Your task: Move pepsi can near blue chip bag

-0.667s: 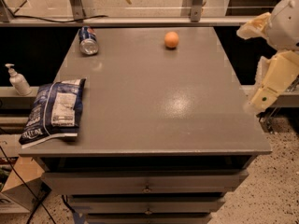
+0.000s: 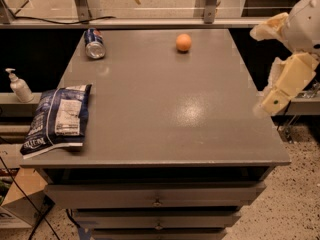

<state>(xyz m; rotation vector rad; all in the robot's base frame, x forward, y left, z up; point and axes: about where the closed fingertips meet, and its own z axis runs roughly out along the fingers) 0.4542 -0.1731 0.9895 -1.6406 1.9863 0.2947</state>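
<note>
The claw (image 2: 274, 100) hangs off the right edge of the tabletop (image 2: 170, 119), out past its rim and about level with the middle of the surface. It is fully open. It carries none of the task's things, since both lie on the tabletop.

The pepsi can (image 2: 94, 43) is in the far left corner, tipped over on its side. Its long axis runs roughly front to back, with one silver end turned toward the camera. That puts it diagonally across from the claw – the whole width of the surface lies between them, and the can is farther back as well. The orange ball (image 2: 183, 42) sits near that line of travel, well apart from the can.

The blue chip bag (image 2: 59, 118) lies flat at the near left edge (a white pump bottle (image 2: 19, 85) stands beyond it, off the tabletop). The can is straight back from the bag along the same left side, so the carry looks short – the long part, I judge, is the reach across to the can
</note>
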